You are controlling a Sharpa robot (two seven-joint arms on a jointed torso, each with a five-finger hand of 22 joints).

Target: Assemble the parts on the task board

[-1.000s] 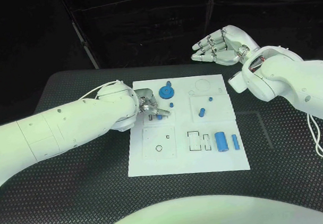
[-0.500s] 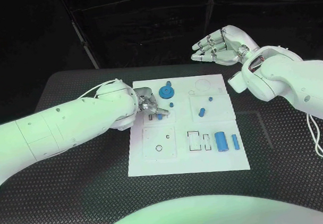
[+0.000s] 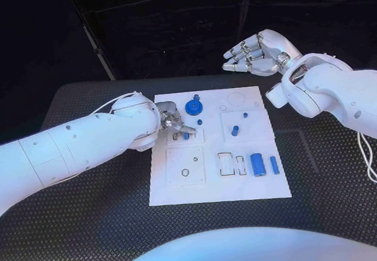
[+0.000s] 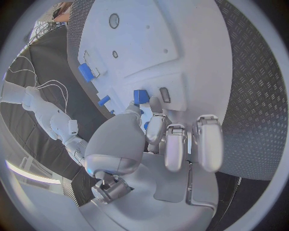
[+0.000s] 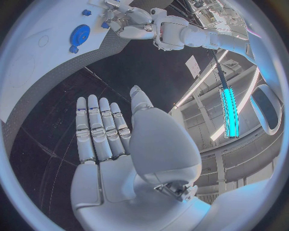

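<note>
While the left hand point(image 3: 173, 121) pinched a small blue part point(image 4: 141, 96) over the upper left of the task board point(image 3: 220, 190) on the counter point(image 3: 90, 227), lowering it squarely into its recess seemed advisable. The right hand point(image 3: 258, 54) hovered spread, holding nothing, beyond the board.

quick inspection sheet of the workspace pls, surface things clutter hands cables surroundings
surface: black table, ribbed mat
job's things: white task board mid-table; blue gear near its far edge; blue cylinder and other small blue parts on it
clutter: nothing seen
hands: left hand low over the board's far left part, whether it holds a part cannot be told; right hand raised beyond the board, fingers apart, holding nothing
cables: white cable by the right arm
surroundings: dark backdrop
</note>
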